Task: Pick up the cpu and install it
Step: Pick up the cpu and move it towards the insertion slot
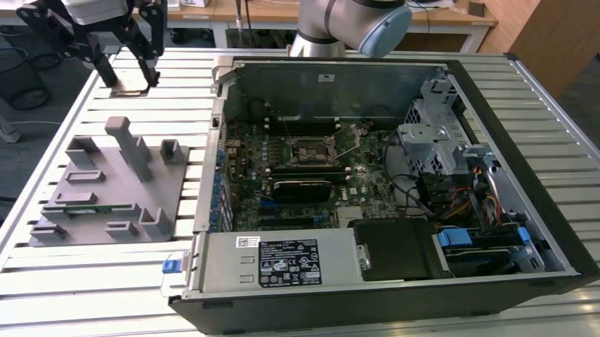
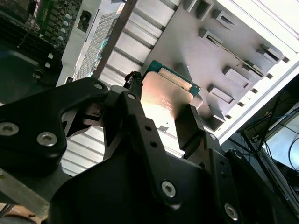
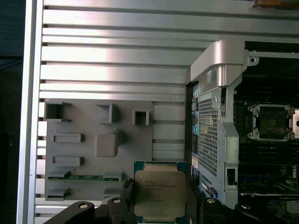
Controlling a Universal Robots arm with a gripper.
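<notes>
**Gripper clamped on the cpu beside the open computer case**

The gripper [image 1: 129,83] stands in the upper left of the exterior view, over the slatted metal table [image 1: 94,281]. Its two black fingers [image 3: 127,193] are drawn in to a narrow gap and press against two opposite edges of the cpu [image 3: 160,195], which fills that gap. The chip lies flat between them. Its shiny metal top is turned toward the first wrist view, and a green border shows around the lid. In the second wrist view the lid catches a bright reflection.

Bare table slats surround the gripper in the exterior view. The grey fixture [image 1: 108,186] lies below it in the frame, at centre left. The side wall of the computer case [image 1: 328,81] rises just to the exterior view's right of both. The robot arm [image 1: 352,21] crosses the top centre, behind the case.

The fixture carries raised blocks and shallow pockets. A long green memory stick [image 3: 88,177] sits in a slot near one of its edges.

The case lies open upward and fills the centre and right of the exterior view. Inside it, the motherboard [image 1: 356,175] holds the square socket [image 1: 310,147] with its metal frame near the frame's centre. A labelled power supply [image 1: 281,261] occupies the lower centre, and a metal drive cage [image 1: 426,133] stands at centre right. The gripper and the socket are well apart, with the case wall between them.
</notes>
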